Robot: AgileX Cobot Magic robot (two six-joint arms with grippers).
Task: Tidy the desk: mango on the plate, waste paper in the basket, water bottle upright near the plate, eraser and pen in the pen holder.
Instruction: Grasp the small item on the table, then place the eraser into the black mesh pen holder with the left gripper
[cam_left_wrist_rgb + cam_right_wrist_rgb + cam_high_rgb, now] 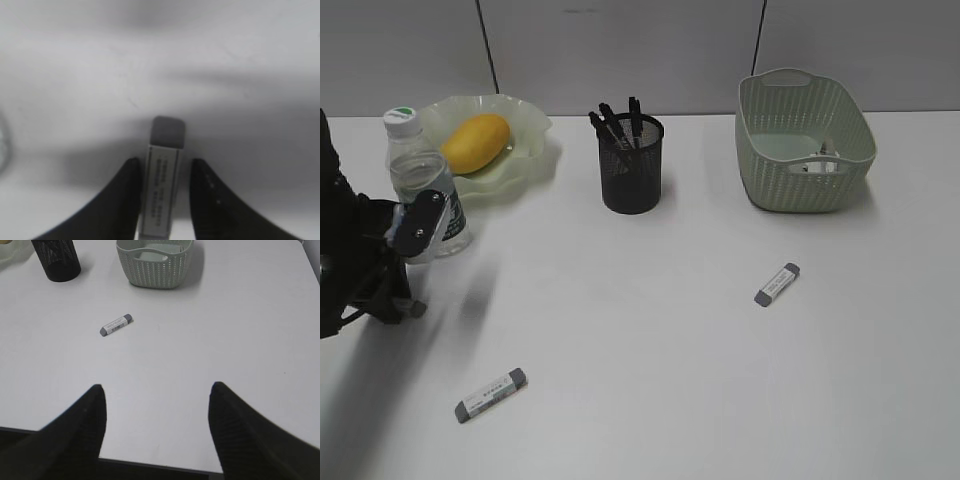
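My left gripper (165, 162) is low at the left edge of the desk (650, 350), beside the upright water bottle (420, 180). Its jaws straddle a grey-tipped white eraser (162, 185); a gap shows on the right side, so they are open. Two more erasers (490, 393) (777, 284) lie on the desk. My right gripper (157, 387) is open and empty over the front edge. The mango (476, 140) lies on the plate (525, 150). Pens (620, 125) stand in the pen holder (631, 175). Waste paper (820, 160) lies in the basket (805, 170).
The right wrist view shows the right-hand eraser (116, 325) ahead and to the left, with the basket (155, 272) and pen holder (55, 260) beyond it. A grey partition wall stands behind the desk.
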